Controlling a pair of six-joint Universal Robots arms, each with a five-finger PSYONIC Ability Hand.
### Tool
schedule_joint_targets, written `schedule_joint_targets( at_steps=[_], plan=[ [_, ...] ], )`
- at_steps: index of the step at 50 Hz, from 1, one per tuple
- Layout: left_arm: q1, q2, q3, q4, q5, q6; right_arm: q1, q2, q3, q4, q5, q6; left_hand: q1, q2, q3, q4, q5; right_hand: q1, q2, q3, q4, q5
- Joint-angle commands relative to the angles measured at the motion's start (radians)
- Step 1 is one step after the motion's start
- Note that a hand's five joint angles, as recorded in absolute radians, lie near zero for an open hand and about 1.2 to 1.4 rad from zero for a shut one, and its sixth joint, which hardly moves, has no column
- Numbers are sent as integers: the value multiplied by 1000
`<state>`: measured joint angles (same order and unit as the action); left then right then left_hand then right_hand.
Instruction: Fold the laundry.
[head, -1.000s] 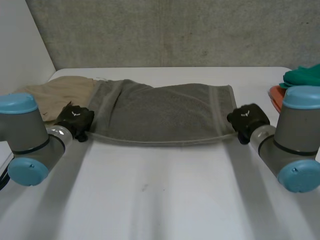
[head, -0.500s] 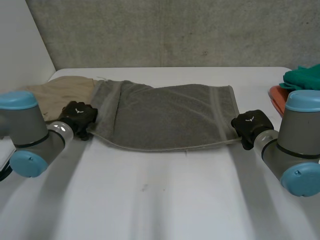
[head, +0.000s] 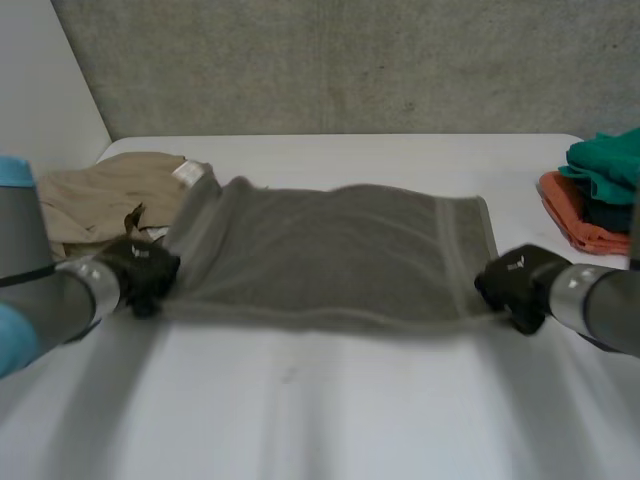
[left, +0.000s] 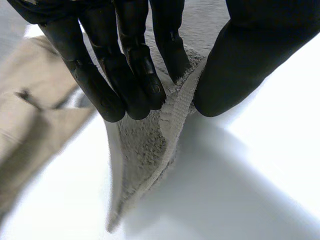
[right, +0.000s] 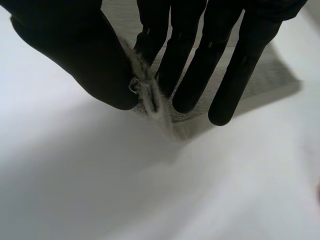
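One grey towel (head: 330, 250) is spread across the worktop (head: 330, 410). Its near left corner is pinched by the left robot hand (head: 140, 275), and its near right corner by the right robot hand (head: 515, 283). One beige garment (head: 100, 190) is seen far left, and one folded stack (head: 600, 185) far right.

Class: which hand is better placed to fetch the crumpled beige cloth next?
Left, probably: the left hand lies beside the crumpled beige cloth; both it and the right hand pinch the grey terry towel at opposite corners.
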<state>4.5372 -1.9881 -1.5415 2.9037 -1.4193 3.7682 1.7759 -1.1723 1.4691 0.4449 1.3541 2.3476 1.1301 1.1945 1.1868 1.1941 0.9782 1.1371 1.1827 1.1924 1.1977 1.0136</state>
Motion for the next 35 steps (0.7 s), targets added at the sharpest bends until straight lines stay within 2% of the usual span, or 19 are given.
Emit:
schedule_joint_targets(
  at_steps=[1,5,9,14,18,23,28,35],
  plan=[
    [5,167,-239,-184,16,148,-85,-104,48,383,-59,-270,266,202,209,202,244,259,214,204,199,208],
    [10,114,-243,-170,8,217,-79,-99,43,328,-55,-255,266,202,209,202,244,259,214,204,199,208],
    [-21,29,-131,-144,0,255,-61,-41,14,195,-24,-154,266,202,209,202,244,259,214,204,199,208],
    [-95,-102,137,-68,-26,228,-27,39,-47,0,75,-39,266,202,209,202,244,259,214,204,199,208],
    [-110,-202,341,17,-49,222,-6,94,-102,-158,123,7,266,202,209,202,244,259,214,204,199,208],
    [-116,-339,573,104,-29,220,10,184,-182,-317,155,39,266,202,209,202,244,259,214,204,199,208],
    [-141,-522,823,101,-3,220,33,299,-281,-446,187,42,266,202,209,202,244,259,214,204,199,208],
    [-155,-689,1060,84,-35,226,37,443,-426,-526,235,36,266,202,209,202,244,259,214,204,199,208]
  ],
)
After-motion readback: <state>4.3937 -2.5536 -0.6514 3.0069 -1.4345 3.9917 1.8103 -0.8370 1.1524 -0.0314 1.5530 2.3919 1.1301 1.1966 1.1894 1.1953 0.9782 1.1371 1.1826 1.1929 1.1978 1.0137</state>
